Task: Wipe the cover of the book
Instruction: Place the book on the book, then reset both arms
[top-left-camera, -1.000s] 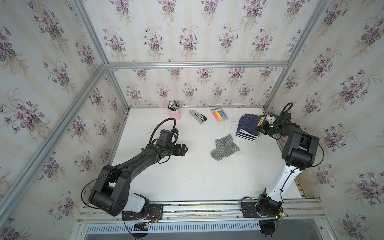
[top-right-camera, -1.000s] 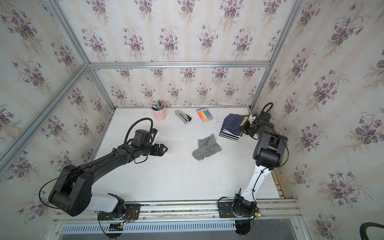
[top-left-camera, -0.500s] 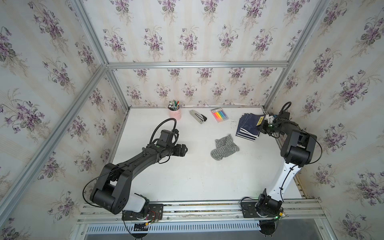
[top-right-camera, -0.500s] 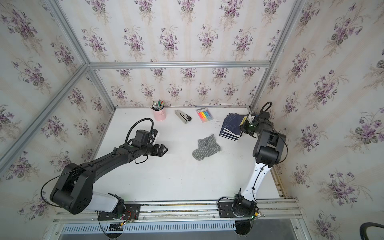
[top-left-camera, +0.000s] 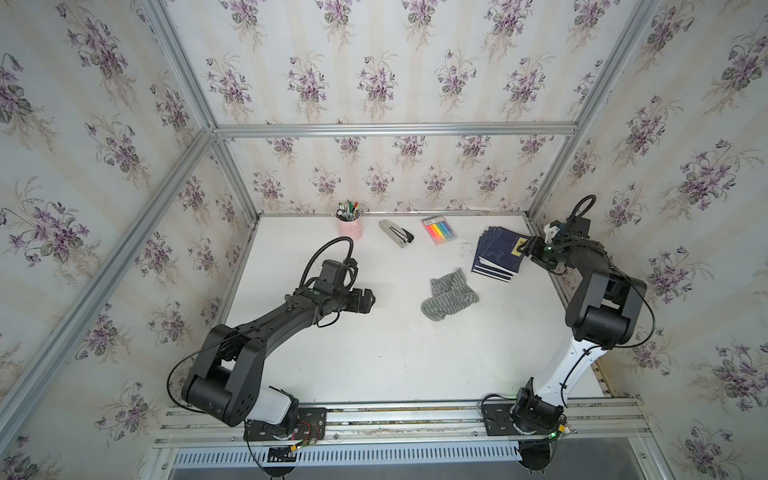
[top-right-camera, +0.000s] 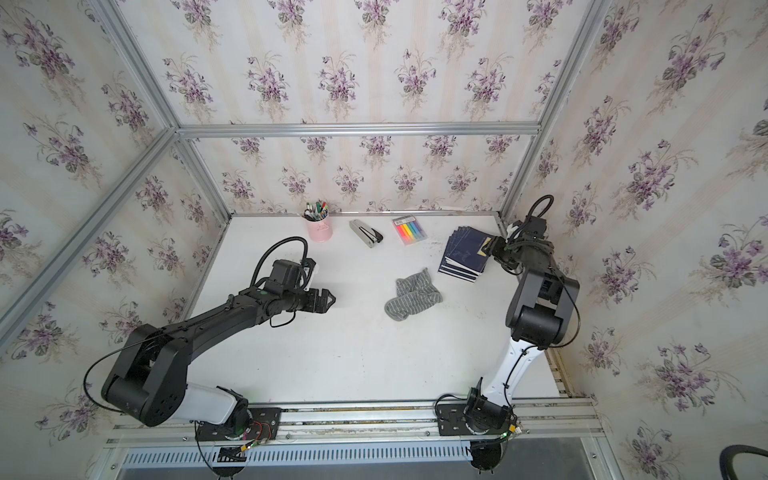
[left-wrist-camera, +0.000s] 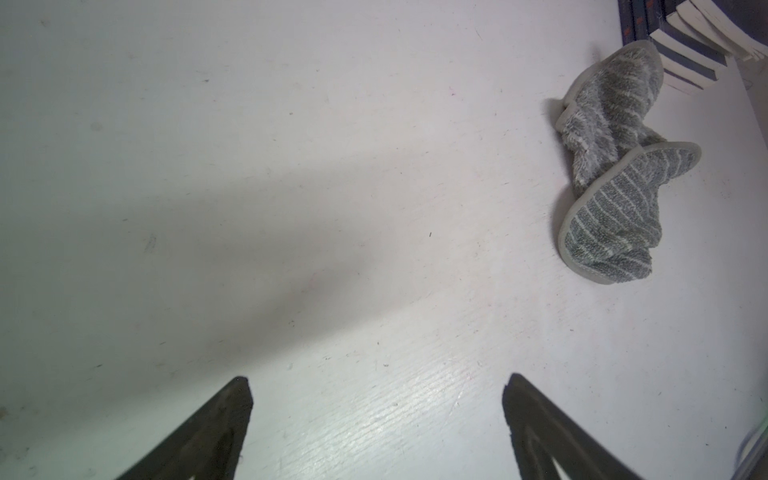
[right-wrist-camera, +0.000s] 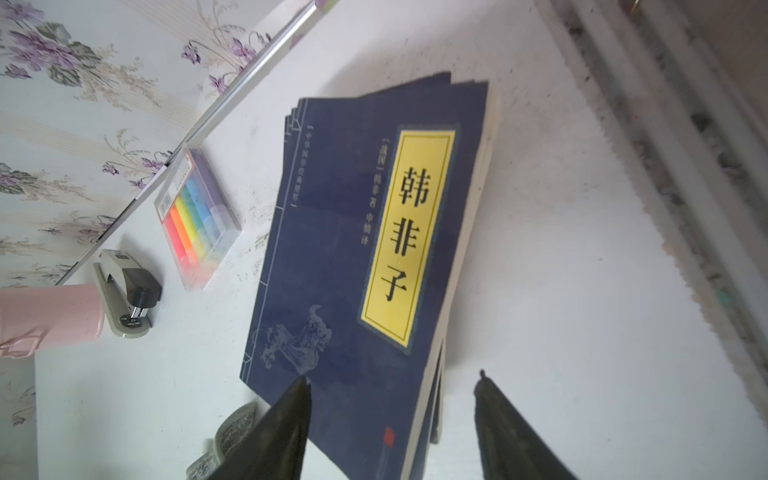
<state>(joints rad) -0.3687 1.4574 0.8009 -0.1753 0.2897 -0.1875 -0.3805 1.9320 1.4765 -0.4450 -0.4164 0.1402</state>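
A stack of dark blue books (top-left-camera: 496, 255) (top-right-camera: 465, 255) lies at the table's back right. The top book (right-wrist-camera: 353, 249) carries a yellow title label. My right gripper (top-left-camera: 524, 249) (top-right-camera: 488, 249) (right-wrist-camera: 392, 376) is open at the book's right edge, one finger over the cover and the other over the bare table. A crumpled grey striped cloth (top-left-camera: 451, 295) (top-right-camera: 413, 295) (left-wrist-camera: 615, 166) lies mid-table, in front of the books. My left gripper (top-left-camera: 371, 300) (top-right-camera: 331, 300) (left-wrist-camera: 376, 380) is open and empty, well to the left of the cloth.
Along the back wall stand a pink pen cup (top-left-camera: 349, 228), a stapler (top-left-camera: 397, 235) and a pack of coloured highlighters (top-left-camera: 439, 230). The right wall's frame rail (right-wrist-camera: 685, 145) runs close beside the books.
My right gripper's jaws have parted at the book's edge. The left arm has hardly moved.
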